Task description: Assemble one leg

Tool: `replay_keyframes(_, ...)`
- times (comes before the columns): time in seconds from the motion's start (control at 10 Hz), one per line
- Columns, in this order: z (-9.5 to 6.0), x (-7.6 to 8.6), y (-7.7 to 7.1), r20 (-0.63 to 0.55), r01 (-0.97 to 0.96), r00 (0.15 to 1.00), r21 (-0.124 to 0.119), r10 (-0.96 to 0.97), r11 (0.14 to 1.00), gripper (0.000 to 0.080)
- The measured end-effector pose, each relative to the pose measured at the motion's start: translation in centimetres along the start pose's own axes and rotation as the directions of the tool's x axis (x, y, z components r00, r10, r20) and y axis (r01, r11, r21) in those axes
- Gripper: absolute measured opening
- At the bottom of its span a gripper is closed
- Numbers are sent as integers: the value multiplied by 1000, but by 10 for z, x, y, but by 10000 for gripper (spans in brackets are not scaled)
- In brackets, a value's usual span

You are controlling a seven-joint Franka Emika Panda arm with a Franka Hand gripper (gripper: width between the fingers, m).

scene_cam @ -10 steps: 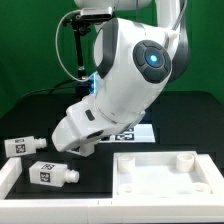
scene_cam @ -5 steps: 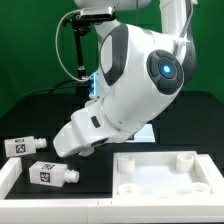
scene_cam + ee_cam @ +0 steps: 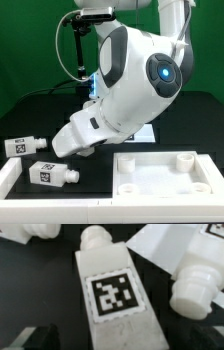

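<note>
The arm (image 3: 125,95) crouches low over the middle of the tabletop (image 3: 25,120), where the leg (image 3: 112,291) lies between the dark fingers (image 3: 36,336), tag toward the wrist camera; they stand open and do not clench it. A second leg (image 3: 22,146) and a third leg (image 3: 52,172) wait near the corner at the exterior view's left. For a clean pick, square the fingers across the flat sides, clear of the neighbouring leg (image 3: 195,288) just beside it.
</note>
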State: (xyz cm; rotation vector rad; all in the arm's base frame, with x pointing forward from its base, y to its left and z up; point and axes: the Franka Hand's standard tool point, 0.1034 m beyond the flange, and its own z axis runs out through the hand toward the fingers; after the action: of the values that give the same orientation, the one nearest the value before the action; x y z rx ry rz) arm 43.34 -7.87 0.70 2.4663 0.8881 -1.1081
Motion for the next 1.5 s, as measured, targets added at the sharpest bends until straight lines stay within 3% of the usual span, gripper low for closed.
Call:
replay_keyframes(0.2,0,-1,0,8,3,1000,-6,-3,1000,649)
replay_keyframes(0.4,0,-1,0,8,3,1000,-6,-3,1000,391)
replay_keyframes(0.5,0,-1,0,9,3,1000,-6,-3,1000,391)
replay_keyframes(0.6,0,-1,0,9,3,1000,-6,-3,1000,294)
replay_keyframes(0.8,-3,-1,-1,11,4,1000,-5,-4,1000,291)
replay_keyframes(1.0,-29,-6,-3,23,6,1000,0,-6,1000,290)
replay_keyframes(1.1,-54,-16,-4,25,18,1000,35,-19,999,290)
replay_keyframes(1.2,-84,-26,-3,17,-13,1000,89,11,996,290)
replay_keyframes(1.3,-105,-32,2,30,-43,999,96,40,994,290)
replay_keyframes(1.4,-115,-28,5,5,-49,999,83,49,995,290)
replay_keyframes(1.5,-113,-22,9,-66,-44,997,69,49,997,290)
